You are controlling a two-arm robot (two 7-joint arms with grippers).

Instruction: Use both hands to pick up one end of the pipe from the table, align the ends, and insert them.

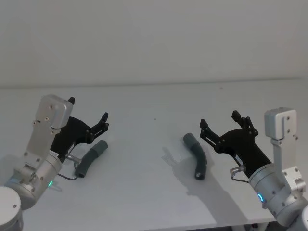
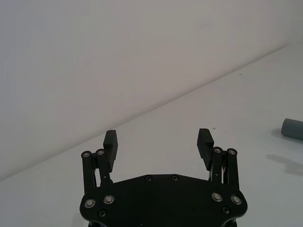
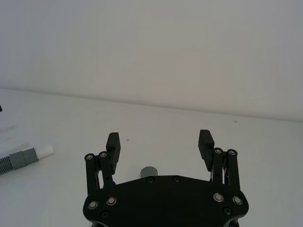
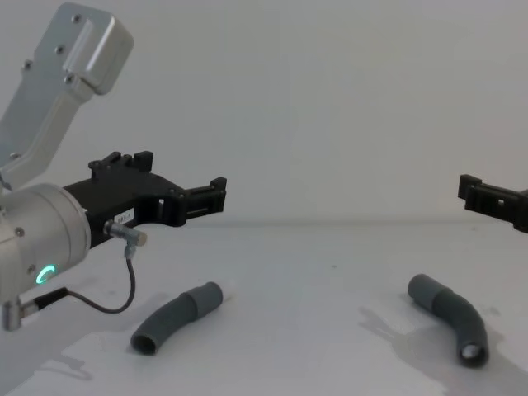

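Hovering above the table (image 1: 144, 101), the left gripper (image 1: 88, 109) and the right gripper (image 1: 219, 119) both have their jaws spread wide, holding nothing. The left pipe piece (image 1: 91, 159) lies on the table just beside the left gripper, and the curved right pipe piece (image 1: 196, 154) lies near the right gripper, the two pieces well apart. A grey cuff with a white tip (image 3: 46, 151) shows in the right wrist view, probably the left piece's end.

The table (image 1: 144, 192) is matt white; the left pipe (image 1: 91, 159) and right pipe (image 1: 198, 156) look like matt grey plastic.
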